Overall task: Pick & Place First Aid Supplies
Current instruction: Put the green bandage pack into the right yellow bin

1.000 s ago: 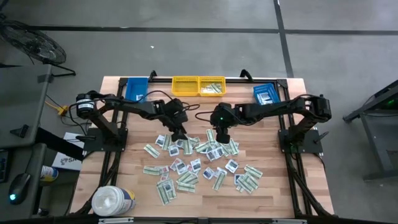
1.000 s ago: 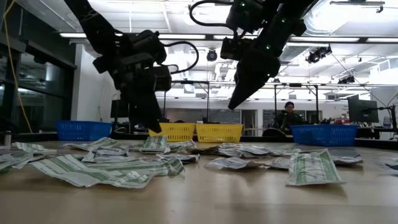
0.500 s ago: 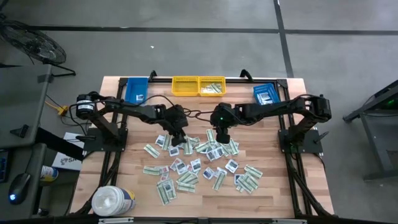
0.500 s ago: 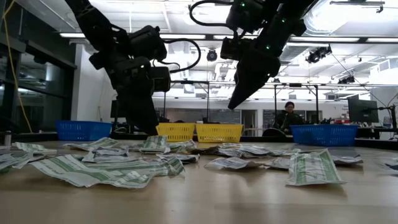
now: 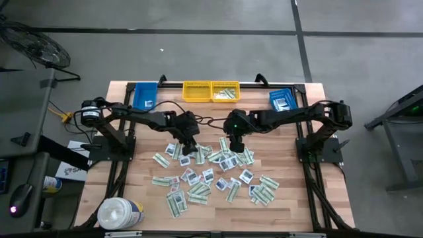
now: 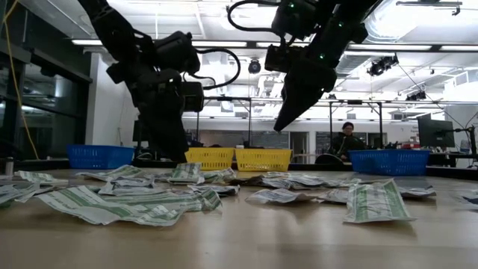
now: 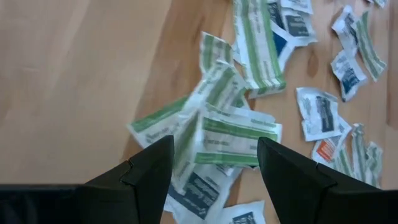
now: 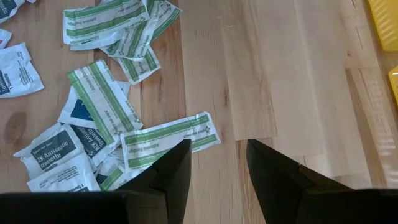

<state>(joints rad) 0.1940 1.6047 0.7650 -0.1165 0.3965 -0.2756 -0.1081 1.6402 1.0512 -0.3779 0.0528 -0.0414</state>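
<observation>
Wooden table [image 5: 132, 198], two arms over its middle. Packets [image 5: 211, 175] lie scattered loose across the centre and near half: several dozen, too overlapped for an exact count; long green-striped strips [image 8: 169, 140] mixed with squarish white ones [image 7: 320, 112] bearing dark blue marks, one with red. Bins along the far edge, four counted: two blue bins [image 5: 144, 93], one toward each far corner, and two yellow bins [image 5: 196, 90] side by side between them. One white round tub [image 5: 119, 213] at the near left corner. Left gripper [image 5: 186, 147] low over the far left part of the pile, fingers [image 7: 149, 171] spread wide with a bunched cluster of strips showing between them; contact with the paper cannot be made out. Right gripper [image 5: 236, 144] held above the far right part of the pile, fingers [image 8: 171, 168] parted, nothing between them, bare wood and one strip below. Bin contents mostly unreadable from above. One person [image 6: 347, 140] far back in the room, small.
</observation>
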